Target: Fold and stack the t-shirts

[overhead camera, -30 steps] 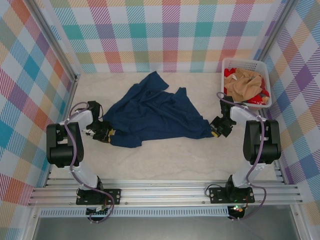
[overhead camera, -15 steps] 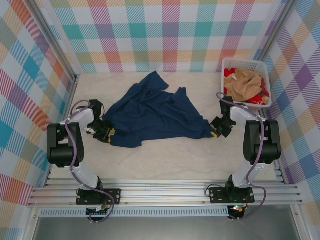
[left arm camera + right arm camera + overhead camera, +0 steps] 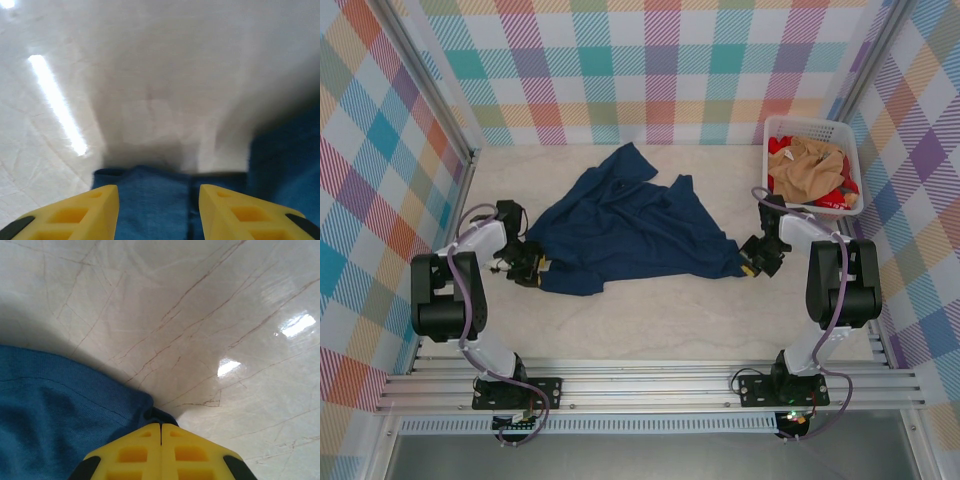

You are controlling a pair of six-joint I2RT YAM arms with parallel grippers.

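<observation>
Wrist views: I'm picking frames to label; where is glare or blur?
Left wrist: soft focus, a bright glare streak on the pale marble-look table. Right wrist: sharper, table veins crisp, two glare patches at right, shadow beside the navy blue cloth t-shirt.

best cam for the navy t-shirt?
Top external: the whole navy t-shirt lies crumpled on the table, outline complete. Left wrist gives a blue edge inside the open left gripper; right wrist a corner pinched in the shut right gripper.

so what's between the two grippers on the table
The crumpled navy t-shirt spans the whole stretch from the left gripper to the right gripper, seen in the top view.
</observation>
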